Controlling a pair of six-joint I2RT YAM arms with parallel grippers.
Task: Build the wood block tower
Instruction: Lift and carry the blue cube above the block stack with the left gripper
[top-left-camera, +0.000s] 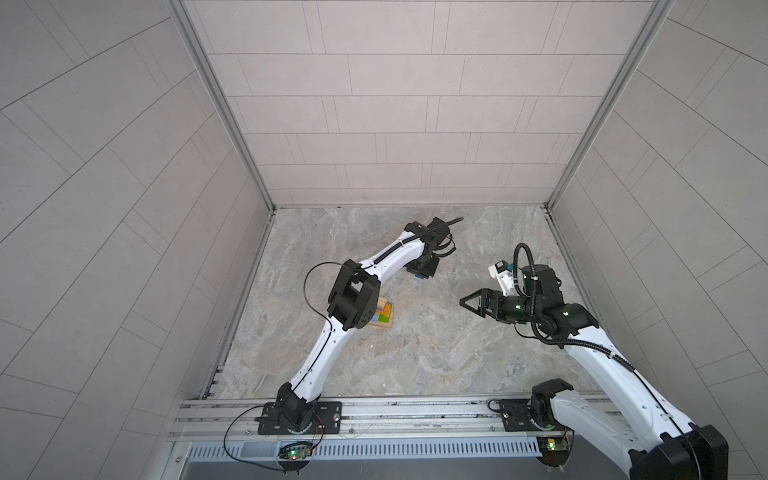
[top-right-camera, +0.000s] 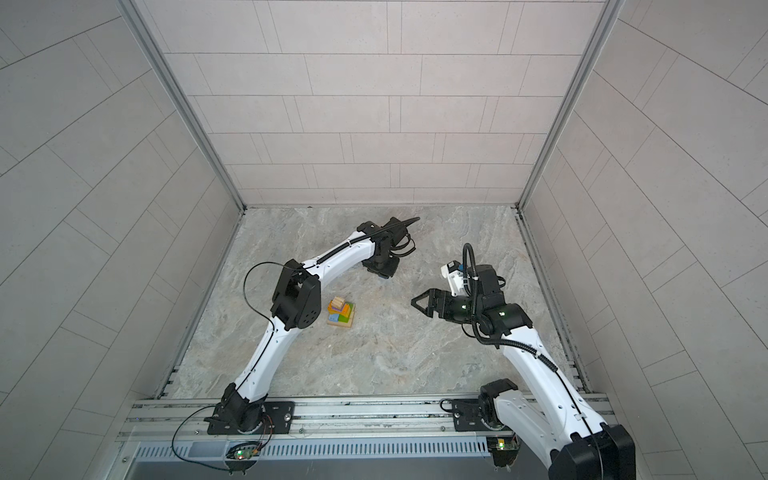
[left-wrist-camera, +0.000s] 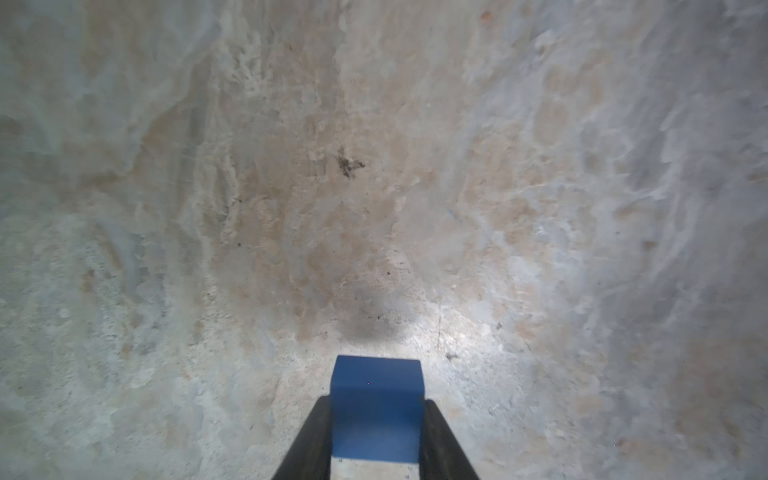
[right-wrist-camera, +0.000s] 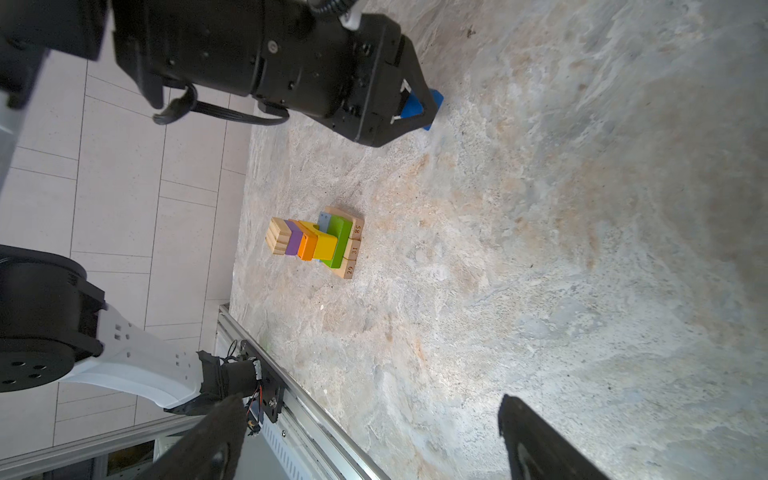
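Note:
The wood block tower (top-right-camera: 340, 311) stands left of the table's middle; my left arm's elbow half hides the tower (top-left-camera: 385, 315) in a top view. In the right wrist view the tower (right-wrist-camera: 316, 241) shows tan numbered bars at its base, then light-blue, green, yellow, orange and purple blocks, with tan pieces on top. Behind the tower and to its right, my left gripper (left-wrist-camera: 377, 402) is shut on a dark-blue cube (left-wrist-camera: 376, 415), low at the table; I cannot tell whether the cube touches it. The cube (right-wrist-camera: 434, 99) pokes out past the fingers. My right gripper (top-left-camera: 462, 302) (right-wrist-camera: 370, 401) hovers open and empty at the right.
The marble table (top-left-camera: 415, 357) is boxed in by tiled walls at the back and both sides. An aluminium rail (top-left-camera: 415, 409) carrying both arm bases runs along the front edge. The left arm's elbow (top-left-camera: 353, 297) hangs just beside the tower.

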